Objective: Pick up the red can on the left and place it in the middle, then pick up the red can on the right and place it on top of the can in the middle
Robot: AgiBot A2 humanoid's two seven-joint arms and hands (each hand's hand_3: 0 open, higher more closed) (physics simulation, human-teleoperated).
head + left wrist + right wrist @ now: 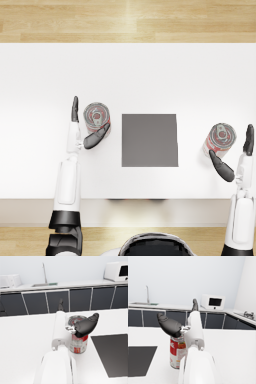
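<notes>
Red can on the left sits upright at left-centre of the head view, just left of the dark mat in the middle, with the left hand straddling it: fingers spread wide, thumb curling toward the can, no real grip yet as far as I can tell. Right hand brackets the right can the same way, splayed open. Worry: if the fingers close off-centre, it'll probably tip or skid across the slick white table.
</notes>
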